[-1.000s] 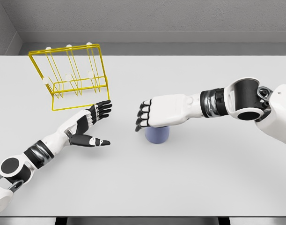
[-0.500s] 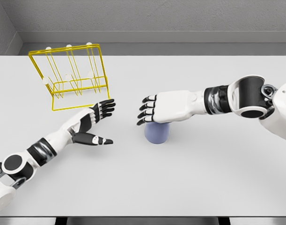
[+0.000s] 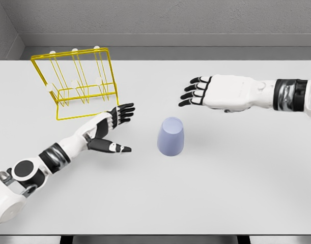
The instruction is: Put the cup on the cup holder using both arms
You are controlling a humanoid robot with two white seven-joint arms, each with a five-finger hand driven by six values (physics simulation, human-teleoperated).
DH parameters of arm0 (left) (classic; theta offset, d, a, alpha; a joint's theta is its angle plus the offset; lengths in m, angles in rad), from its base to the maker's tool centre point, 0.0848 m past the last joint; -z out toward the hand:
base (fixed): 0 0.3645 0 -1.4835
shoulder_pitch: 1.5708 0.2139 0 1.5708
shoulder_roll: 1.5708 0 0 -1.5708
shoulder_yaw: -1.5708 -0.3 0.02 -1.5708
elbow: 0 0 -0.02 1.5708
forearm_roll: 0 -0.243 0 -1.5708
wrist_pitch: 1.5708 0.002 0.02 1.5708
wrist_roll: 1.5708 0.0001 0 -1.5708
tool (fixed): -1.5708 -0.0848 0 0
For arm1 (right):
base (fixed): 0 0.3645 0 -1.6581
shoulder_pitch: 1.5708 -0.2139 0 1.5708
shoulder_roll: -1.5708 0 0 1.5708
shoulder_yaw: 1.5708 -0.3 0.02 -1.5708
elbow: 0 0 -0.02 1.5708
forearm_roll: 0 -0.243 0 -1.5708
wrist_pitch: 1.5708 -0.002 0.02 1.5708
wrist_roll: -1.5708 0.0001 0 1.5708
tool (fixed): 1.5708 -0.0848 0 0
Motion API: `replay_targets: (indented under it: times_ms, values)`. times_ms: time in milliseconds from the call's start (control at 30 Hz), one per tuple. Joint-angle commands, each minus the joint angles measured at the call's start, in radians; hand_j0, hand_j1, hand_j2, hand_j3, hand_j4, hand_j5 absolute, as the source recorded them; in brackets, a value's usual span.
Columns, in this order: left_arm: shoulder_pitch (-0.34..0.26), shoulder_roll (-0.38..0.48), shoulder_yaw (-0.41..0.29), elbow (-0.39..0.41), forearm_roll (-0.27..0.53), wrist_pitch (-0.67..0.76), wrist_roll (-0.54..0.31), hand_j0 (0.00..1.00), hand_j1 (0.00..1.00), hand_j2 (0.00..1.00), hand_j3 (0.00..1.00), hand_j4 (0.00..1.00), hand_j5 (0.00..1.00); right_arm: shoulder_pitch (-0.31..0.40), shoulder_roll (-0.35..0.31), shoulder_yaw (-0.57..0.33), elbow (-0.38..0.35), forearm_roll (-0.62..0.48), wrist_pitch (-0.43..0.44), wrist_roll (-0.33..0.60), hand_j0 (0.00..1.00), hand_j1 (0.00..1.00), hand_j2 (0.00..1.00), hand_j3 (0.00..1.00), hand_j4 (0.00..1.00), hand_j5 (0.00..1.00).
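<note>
The right hand (image 3: 216,93) is pulling away from the cup (image 3: 171,136): a second ago it was hovering right over the cup's top, and now it is hanging up and to the right of it, well apart, fingers spread and holding nothing. Meanwhile the left hand (image 3: 110,126) is creeping forward, closer to the cup than it was a second ago.

The cup is standing on the table (image 3: 221,193), narrower end up, just to the right of the left hand's thumb and below-left of the right hand's fingertips. Nothing is touching it. The left hand is lying low over the table with its fingers extended and thumb splayed out toward the cup, empty. The rack (image 3: 76,81), a yellow wire frame with white-tipped pegs, is standing just beyond the left hand's fingertips, tilted back, with no cup on it.

By my reading, the task is sitting at a handover of roles: the right hand is clearing out and the left is approaching for the grasp, being the hand nearer the rack. No lifting is happening yet. The next move is calling for the left hand to swing right until palm and thumb are flanking the cup's wall, then close round it firmly. The cup tapers, so a grip placed too near its rim may be slipping; knocking it over on approach is the other risk.
</note>
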Motion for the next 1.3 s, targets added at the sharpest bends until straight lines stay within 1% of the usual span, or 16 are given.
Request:
replay_targets:
  times_ms: [0,33,67,100,167,233,300,367,433,467,500,533,667,733,933,1267]
  values:
    - [0.0,-0.024,-0.017,0.007,0.001,0.026,0.001,1.0,1.0,1.0,1.0,1.0,1.0,0.01,-0.046,-0.184,-0.001,-0.065,0.001,0.0,1.0,1.0,1.0,1.0,1.0,1.0]
    - [-0.005,-0.03,-0.02,0.007,0.001,0.026,0.001,1.0,1.0,1.0,1.0,1.0,1.0,0.07,-0.046,-0.269,-0.003,-0.072,0.001,0.0,1.0,1.0,1.0,1.0,1.0,1.0]
    - [-0.013,-0.033,-0.031,0.007,0.001,0.026,0.002,1.0,1.0,1.0,1.0,1.0,1.0,0.119,-0.049,-0.335,-0.007,-0.111,0.001,0.0,1.0,1.0,1.0,1.0,1.0,1.0]
    - [-0.02,-0.044,-0.035,0.007,0.001,0.028,0.004,1.0,1.0,1.0,1.0,1.0,1.0,0.144,-0.072,-0.352,-0.007,-0.161,0.001,0.0,1.0,1.0,1.0,1.0,1.0,1.0]
    - [-0.031,-0.047,-0.046,0.007,0.001,0.028,0.004,1.0,1.0,1.0,1.0,1.0,1.0,0.208,-0.078,-0.356,-0.007,-0.269,0.001,0.0,1.0,1.0,1.0,1.0,1.0,1.0]
    - [-0.046,-0.062,-0.055,0.007,0.001,0.029,0.004,1.0,1.0,1.0,1.0,1.0,1.0,0.242,-0.071,-0.362,-0.001,-0.301,0.001,0.0,1.0,1.0,1.0,1.0,1.0,1.0]
    - [-0.057,-0.071,-0.068,0.007,0.001,0.04,0.006,1.0,1.0,1.0,1.0,1.0,1.0,0.314,-0.031,-0.445,-0.004,-0.335,0.001,0.0,1.0,1.0,1.0,1.0,1.0,1.0]
    - [-0.062,-0.085,-0.074,0.007,-0.003,0.042,0.007,1.0,1.0,1.0,1.0,1.0,1.0,0.427,0.041,-0.585,-0.003,-0.332,0.001,0.0,1.0,1.0,1.0,1.0,1.0,1.0]
    - [-0.063,-0.1,-0.075,0.006,-0.016,0.063,0.007,1.0,1.0,1.0,1.0,1.0,1.0,0.455,0.055,-0.597,0.008,-0.332,0.001,0.0,1.0,1.0,1.0,1.0,1.0,1.0]
    - [-0.068,-0.113,-0.075,0.007,-0.023,0.065,0.009,1.0,1.0,1.0,1.0,1.0,1.0,0.486,0.069,-0.602,0.019,-0.333,0.001,0.0,1.0,1.0,1.0,1.0,1.0,1.0]
    - [-0.069,-0.117,-0.075,0.007,-0.029,0.065,0.009,1.0,1.0,1.0,1.0,1.0,1.0,0.533,0.084,-0.655,0.017,-0.335,0.001,0.0,1.0,1.0,1.0,1.0,1.0,1.0]
    - [-0.069,-0.122,-0.075,0.007,-0.029,0.065,0.009,1.0,1.0,1.0,1.0,1.0,1.0,0.536,0.116,-0.66,0.014,-0.335,0.001,0.0,1.0,1.0,1.0,1.0,1.0,1.0]
    - [-0.077,-0.129,-0.075,0.015,-0.029,0.077,0.009,1.0,1.0,1.0,1.0,1.0,1.0,0.542,0.15,-0.7,0.017,-0.335,0.001,0.0,1.0,1.0,1.0,1.0,1.0,1.0]
    - [-0.086,-0.136,-0.074,0.032,-0.029,0.077,0.009,1.0,1.0,1.0,1.0,1.0,1.0,0.544,0.15,-0.703,0.016,-0.336,0.001,0.0,1.0,1.0,1.0,1.0,1.0,1.0]
    - [-0.086,-0.143,-0.075,0.038,-0.029,0.077,0.009,1.0,1.0,1.0,1.0,1.0,1.0,0.542,0.167,-0.706,0.016,-0.335,0.001,0.0,1.0,1.0,1.0,1.0,1.0,1.0]
    - [-0.098,-0.2,-0.075,0.076,-0.043,0.078,0.009,1.0,1.0,1.0,1.0,1.0,1.0,0.542,0.165,-0.706,0.016,-0.336,0.001,0.0,1.0,1.0,1.0,1.0,1.0,1.0]
